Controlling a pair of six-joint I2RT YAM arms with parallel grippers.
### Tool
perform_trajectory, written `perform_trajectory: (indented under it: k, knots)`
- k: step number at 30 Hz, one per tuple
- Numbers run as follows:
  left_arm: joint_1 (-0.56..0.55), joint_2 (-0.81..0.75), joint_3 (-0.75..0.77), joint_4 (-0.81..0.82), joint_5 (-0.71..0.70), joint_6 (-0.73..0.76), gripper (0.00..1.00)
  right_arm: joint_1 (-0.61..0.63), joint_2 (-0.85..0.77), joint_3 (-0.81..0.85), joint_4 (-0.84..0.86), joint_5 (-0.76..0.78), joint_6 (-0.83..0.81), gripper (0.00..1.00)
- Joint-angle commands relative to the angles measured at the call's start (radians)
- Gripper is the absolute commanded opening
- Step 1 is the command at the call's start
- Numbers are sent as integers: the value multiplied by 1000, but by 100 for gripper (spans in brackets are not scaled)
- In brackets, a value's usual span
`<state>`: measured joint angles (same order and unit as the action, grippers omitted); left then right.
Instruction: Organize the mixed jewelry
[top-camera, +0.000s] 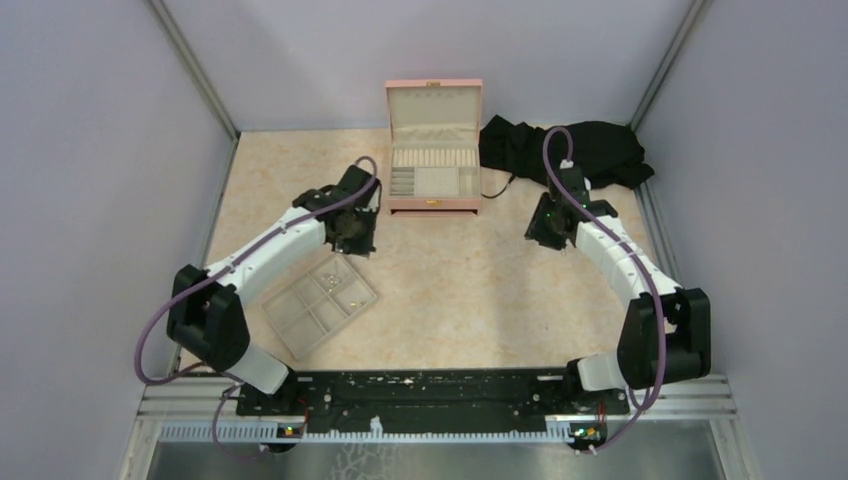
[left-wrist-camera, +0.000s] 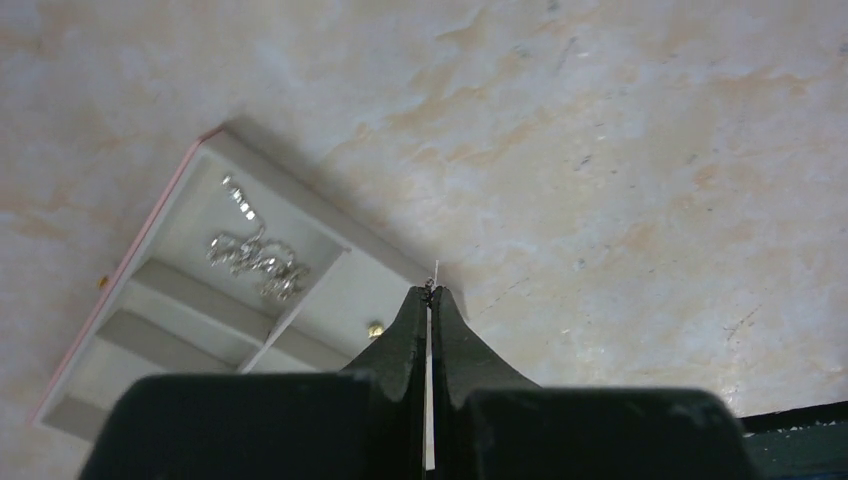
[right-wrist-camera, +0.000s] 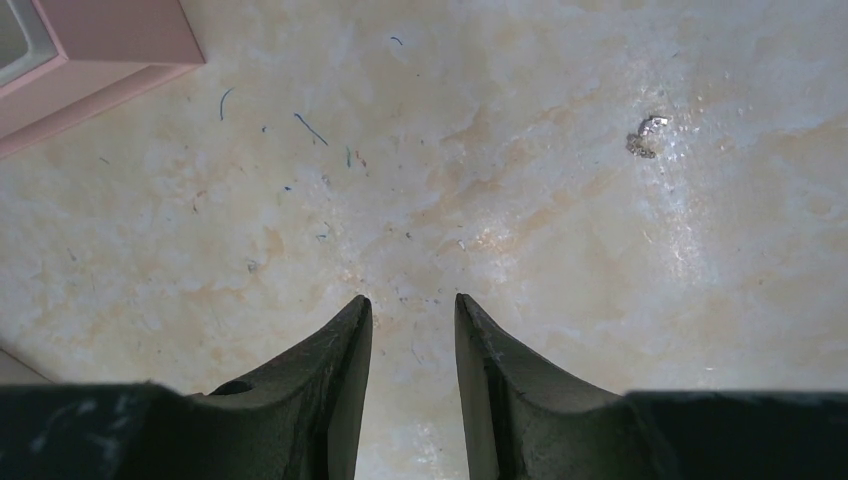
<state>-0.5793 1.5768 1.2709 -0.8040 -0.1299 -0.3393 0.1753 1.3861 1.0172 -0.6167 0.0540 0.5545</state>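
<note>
Top external, left arm (top-camera: 285, 238) outstretched, pincer (top-camera: 355, 240) pinching pin (left-wrist-camera: 436, 268)

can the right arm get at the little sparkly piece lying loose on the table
Probably yes: the right gripper is open, and the sparkly piece lies on bare table just ahead of it, with nothing between.

Arms (top-camera: 275, 245): white shells, black joints and bases
Cables (top-camera: 141, 350): purple, looping along each arm
Fingers (left-wrist-camera: 400, 340): black, tapering to points
</note>
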Motion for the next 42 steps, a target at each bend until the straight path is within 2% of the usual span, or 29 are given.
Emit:
perform_trajectory:
  k: [1,8,17,31,42]
  knots:
    - [94,-109,-79,-77,-20,-124,0,-2,9,42,40,-14,-18,36]
    - [218,-233,-191,-140,-69,-272,0,-2,22,35,52,-32,-15,36]
    - [292,-226,-295,-186,-145,-442,0,-2,29,33,57,-47,-14,36]
    - [337,-224,-381,-106,-148,-463,0,-2,26,30,54,-49,-13,35]
    - [335,-268,-428,-122,7,-451,0,-2,35,31,58,-49,-9,35]
